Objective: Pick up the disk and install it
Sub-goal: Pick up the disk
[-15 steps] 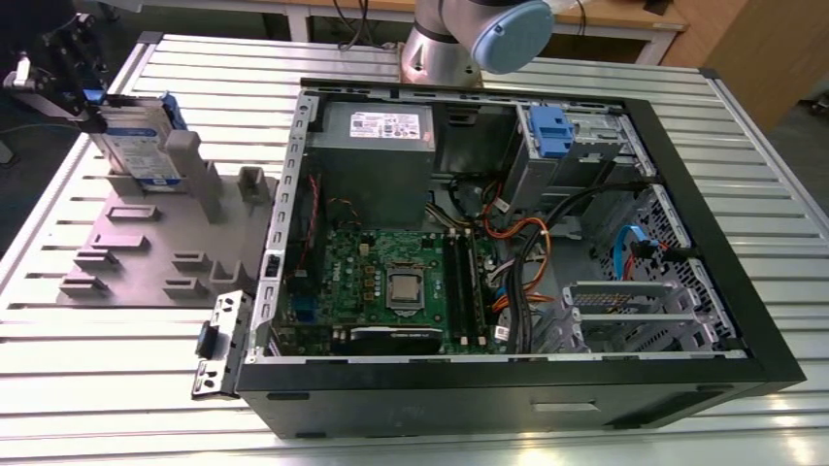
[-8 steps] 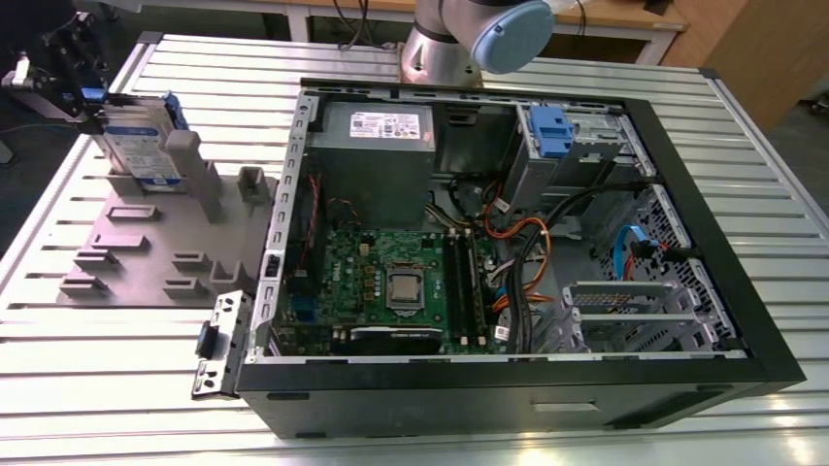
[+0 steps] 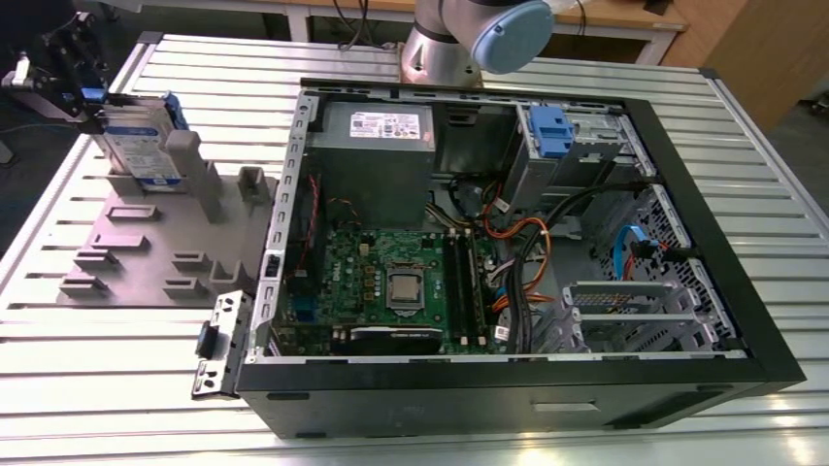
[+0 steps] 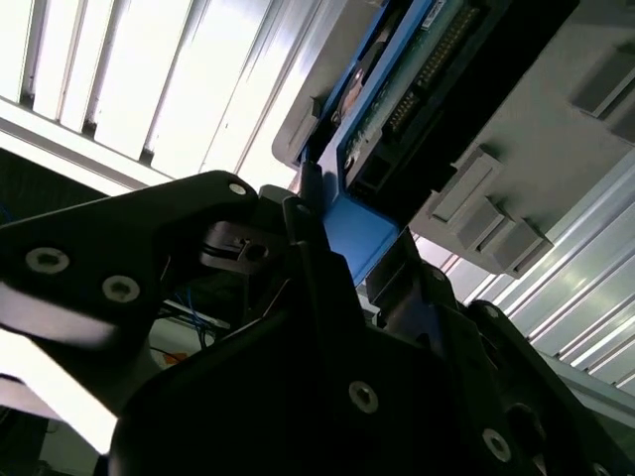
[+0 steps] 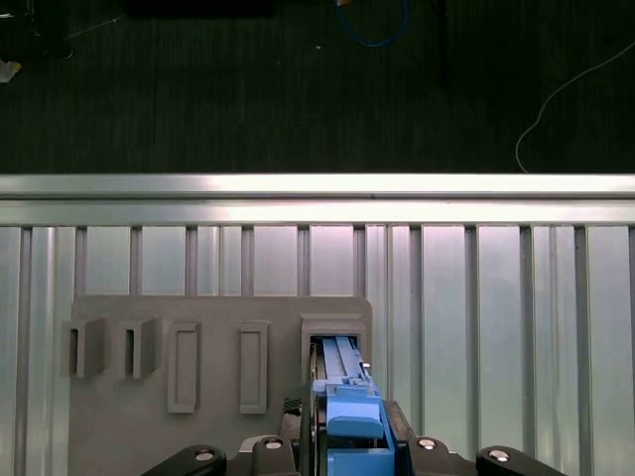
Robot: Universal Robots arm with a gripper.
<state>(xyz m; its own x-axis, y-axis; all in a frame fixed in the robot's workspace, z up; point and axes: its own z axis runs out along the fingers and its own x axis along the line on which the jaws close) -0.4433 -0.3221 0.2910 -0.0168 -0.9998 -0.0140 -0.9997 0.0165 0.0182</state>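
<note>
The disk [image 3: 136,146], silver-grey with a white-and-blue label and a blue carrier, stands on edge in a slot of the grey fixture plate [image 3: 155,248] at the exterior view's far left. My gripper [image 3: 93,97] sits over the disk's upper end, its black fingers closed against the blue carrier. In the first wrist view the carrier of the disk [image 5: 349,412] lies between the fingers of the gripper [image 5: 352,451], and its far end sits in the slot of the fixture plate [image 5: 119,416]. The second wrist view shows the disk [image 4: 397,89] with its circuit-board side and a blue tab at the gripper [image 4: 347,248].
An open black computer case [image 3: 706,204] lies right of the fixture, with a motherboard [image 3: 388,282], a grey power supply [image 3: 376,131], cables, and a drive bay holding a blue clip [image 3: 550,131]. The arm's base [image 3: 447,49] stands behind it. The slatted metal table [image 3: 116,349] ends beyond the fixture.
</note>
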